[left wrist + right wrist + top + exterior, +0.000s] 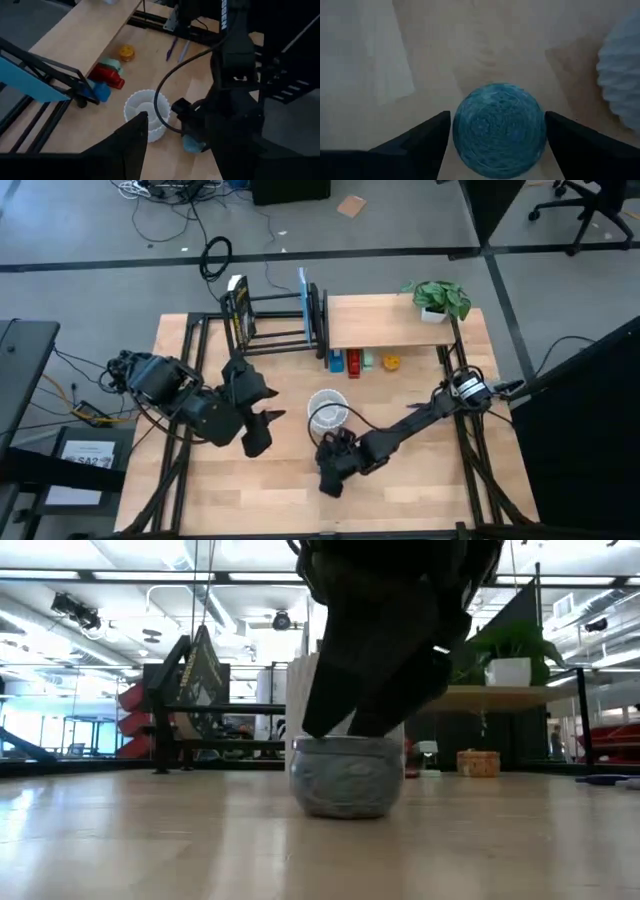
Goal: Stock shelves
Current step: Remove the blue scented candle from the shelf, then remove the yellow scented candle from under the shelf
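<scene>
A small round teal bowl (497,130) sits on its base on the tabletop (150,840), next to a white ribbed cup (327,408). My right gripper (498,117) is over the bowl (345,780), pointing down, with one open finger at each side of it. My left gripper (262,430) hovers open left of the cup, holding nothing. At the far side stand the shelves. One is a black bar rack (280,320) holding a dark box and a blue sheet. The other is a wooden board (385,325) with a potted plant (438,300). My right gripper comes at the bowl from above with its fingertips close to the bowl. Whether they touch it, I cannot tell. The bowl stays upright on the table.
Blue, red, green and yellow small items (358,362) lie in a row under the board's near edge. Two pens (177,49) lie on the table farther right. The right arm (420,415) stretches across the table's right half.
</scene>
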Controlling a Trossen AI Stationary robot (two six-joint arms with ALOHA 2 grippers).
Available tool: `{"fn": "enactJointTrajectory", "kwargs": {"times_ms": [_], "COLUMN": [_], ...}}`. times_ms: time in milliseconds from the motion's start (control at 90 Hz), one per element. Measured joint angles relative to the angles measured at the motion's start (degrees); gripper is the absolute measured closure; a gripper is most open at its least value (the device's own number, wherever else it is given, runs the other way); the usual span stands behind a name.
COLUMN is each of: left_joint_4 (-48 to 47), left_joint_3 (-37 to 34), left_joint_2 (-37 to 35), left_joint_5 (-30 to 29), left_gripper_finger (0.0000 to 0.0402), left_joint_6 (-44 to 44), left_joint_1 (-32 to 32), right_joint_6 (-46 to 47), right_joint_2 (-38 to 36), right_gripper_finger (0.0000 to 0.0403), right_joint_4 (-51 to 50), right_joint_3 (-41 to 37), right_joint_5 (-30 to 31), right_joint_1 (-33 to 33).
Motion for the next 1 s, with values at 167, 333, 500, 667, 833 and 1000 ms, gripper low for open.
{"fn": "enactJointTrajectory", "kwargs": {"times_ms": [167,333,500,667,833,1000], "left_joint_4": [0.0,0.0,0.0,0.0,0.1,0.2], "left_joint_3": [0.0,0.0,0.0,0.0,0.0,0.0], "left_joint_2": [0.0,0.0,0.0,0.0,0.0,0.0], "left_joint_5": [0.0,0.0,-0.1,-1.5,-3.8,-7.6], "left_gripper_finger": [0.0224,0.0224,0.0224,0.0224,0.0224,0.0224], "left_joint_6": [-0.2,-0.1,0.1,0.8,2.4,3.3], "left_joint_1": [0.0,0.0,0.0,0.0,0.0,0.1], "right_joint_6": [1.1,1.7,4.1,10.8,16.0,20.0], "right_joint_2": [0.0,-0.1,-0.2,-4.5,-13.4,-24.9], "right_gripper_finger": [0.0121,0.0130,0.0140,0.0146,0.0147,0.0152], "right_joint_4": [-3.8,-17.2,-36.3,-54.4,-62.8,-62.6], "right_joint_3": [3.6,12.6,24.1,30.3,29.7,21.4], "right_joint_5": [0.5,3.1,4.8,5.8,9.0,10.7], "right_joint_1": [1.5,3.8,6.0,6.7,6.6,4.7]}}
